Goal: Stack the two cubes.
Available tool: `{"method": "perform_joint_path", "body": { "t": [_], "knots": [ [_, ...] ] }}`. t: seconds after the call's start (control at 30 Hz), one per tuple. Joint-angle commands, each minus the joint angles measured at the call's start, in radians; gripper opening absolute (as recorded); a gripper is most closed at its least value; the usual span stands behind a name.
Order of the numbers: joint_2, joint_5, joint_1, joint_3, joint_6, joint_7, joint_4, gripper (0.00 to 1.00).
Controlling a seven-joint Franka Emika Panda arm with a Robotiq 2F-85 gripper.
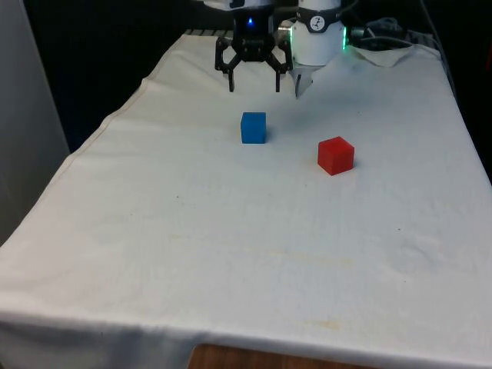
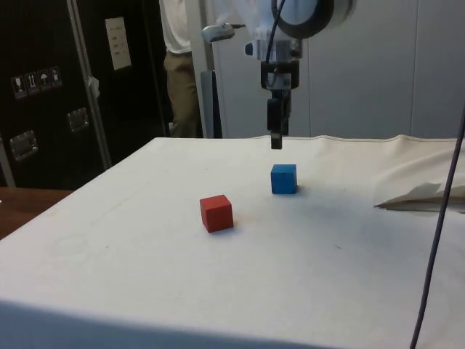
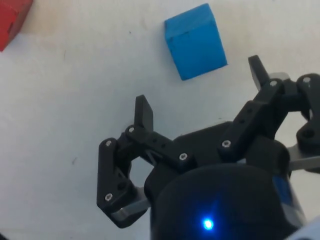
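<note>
The blue cube (image 1: 253, 127) sits on the white surface (image 1: 231, 246) in the front view, and one red cube (image 1: 336, 155) sits apart from it, toward the front view's right and a little nearer to the camera. The claw (image 1: 254, 83) hangs above the cloth with its two fingers spread and holds nothing; the blue cube lies just below it and slightly toward the camera.

In the side view, the claw (image 2: 276, 138) is in the air over the blue cube (image 2: 283, 179), a little behind it, not touching. The red cube (image 2: 216, 213) is well apart from the claw. A person (image 2: 180, 65) stands behind the surface.

In the wrist view, the blue cube (image 3: 195, 41) lies beyond the open fingertips (image 3: 144, 113), not yet between them. I judge that the blue cube is the nearer one to take. I count two cubes: one blue, one red (image 3: 11, 20).
</note>
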Motion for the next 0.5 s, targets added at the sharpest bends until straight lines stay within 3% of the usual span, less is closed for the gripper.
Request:
{"method": "perform_joint_path", "body": {
  "t": [0.0, 0.1, 0.13, 0.17, 0.3, 0.47],
  "knots": [
    [-0.001, 0.040, 0.002, 0.002, 0.005, -0.026, -0.004, 1.00],
    [0.009, 0.082, 0.001, 0.002, 0.004, -0.053, -0.001, 1.00],
    [0.015, 0.056, 0.000, -0.001, 0.001, -0.036, 0.003, 1.00],
    [0.015, 0.109, 0.001, 0.001, 0.003, -0.071, 0.001, 1.00],
    [0.030, 0.160, 0.001, 0.003, 0.002, -0.103, 0.003, 1.00],
    [0.047, 0.158, 0.002, 0.001, 0.009, -0.104, 0.010, 1.00]
  ]
}}
